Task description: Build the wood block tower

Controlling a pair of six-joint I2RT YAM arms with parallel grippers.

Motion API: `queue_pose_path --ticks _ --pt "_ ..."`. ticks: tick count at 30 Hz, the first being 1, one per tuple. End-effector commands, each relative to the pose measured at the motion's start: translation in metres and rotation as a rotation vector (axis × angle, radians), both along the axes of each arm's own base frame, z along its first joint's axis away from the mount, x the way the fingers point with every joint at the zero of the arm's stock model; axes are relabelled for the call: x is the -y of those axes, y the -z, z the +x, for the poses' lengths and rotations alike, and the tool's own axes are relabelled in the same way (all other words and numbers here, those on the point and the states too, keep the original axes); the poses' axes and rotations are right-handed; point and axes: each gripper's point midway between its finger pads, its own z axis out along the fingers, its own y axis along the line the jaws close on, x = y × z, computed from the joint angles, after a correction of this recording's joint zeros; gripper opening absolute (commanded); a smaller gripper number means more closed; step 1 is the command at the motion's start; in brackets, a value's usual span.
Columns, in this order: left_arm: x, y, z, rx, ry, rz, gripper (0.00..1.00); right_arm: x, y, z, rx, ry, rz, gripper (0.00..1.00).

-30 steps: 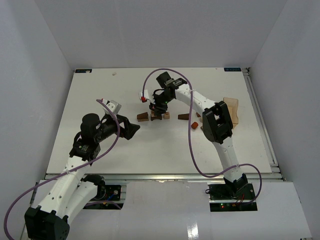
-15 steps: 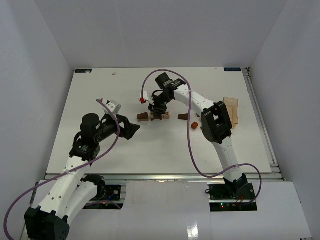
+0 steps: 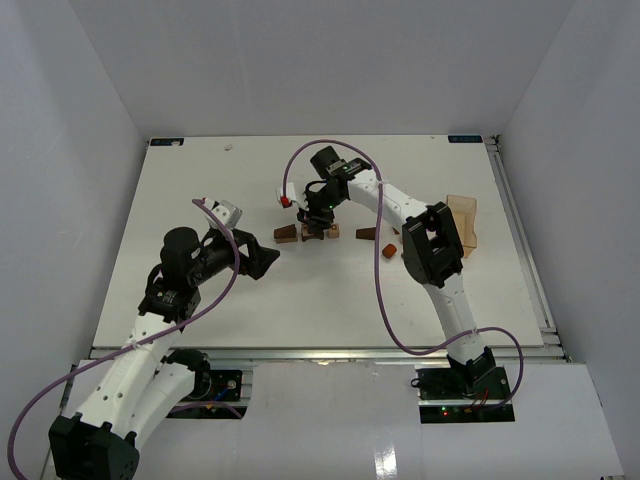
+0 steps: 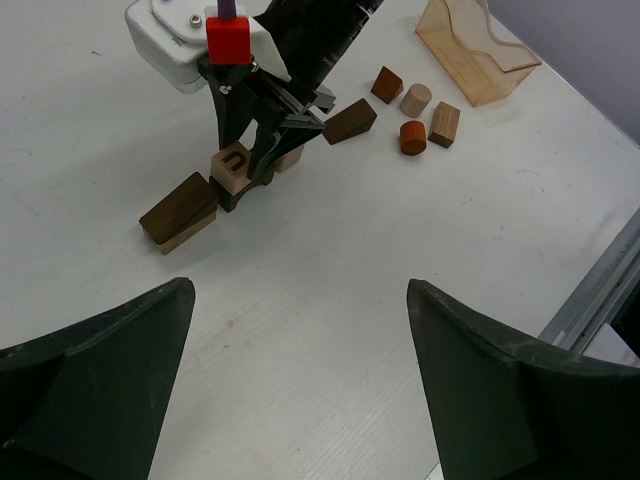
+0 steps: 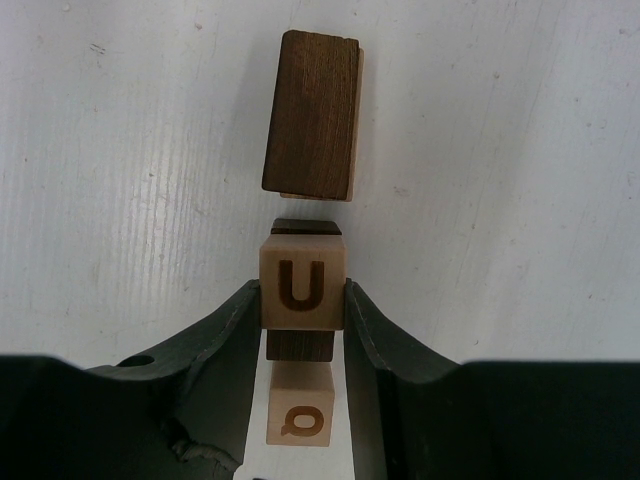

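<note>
**A:** wood block tower (image 4: pixel 243 172) status?

**B:** early imo. right pincer (image 3: pixel 318 222) clamped on U cube (image 5: pixel 301 284), stacked on a dark block just beside dark wedge (image 5: pixel 312 113), seated? can't tell. left pincer (image 4: pixel 300 335) wide open, empty. loose blocks (image 4: pixel 414 112) beyond wedge unstacked.

No sideways drift of right tool (image 3: pixel 316 226) (clamped on U cube (image 5: pixel 301 283)).

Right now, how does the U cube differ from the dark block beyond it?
The U cube is pale and lettered; the dark block is deep brown and plain. The U cube is clamped in the right gripper's jaws; the dark block lies free. Both are wood.
</note>
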Motion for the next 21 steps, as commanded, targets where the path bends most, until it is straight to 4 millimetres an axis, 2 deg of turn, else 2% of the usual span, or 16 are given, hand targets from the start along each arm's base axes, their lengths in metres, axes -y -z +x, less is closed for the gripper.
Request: queue_pose_path --ticks 1,15,19,21 --pt "-0.003 -0.006 0.000 0.031 -0.007 -0.001 0.98 -0.007 -0.007 0.004 0.014 0.005 0.020 0.43" --pt "-0.003 -0.006 0.001 0.033 -0.012 0.002 0.98 -0.010 -0.021 0.003 0.012 0.024 0.053 0.55" --pt "-0.004 -0.006 0.001 0.035 -0.015 0.005 0.98 -0.011 -0.041 0.007 0.020 0.056 0.088 0.58" --pt "-0.004 -0.007 0.001 0.040 -0.016 0.004 0.98 -0.009 -0.064 0.012 0.036 0.077 0.128 0.60"
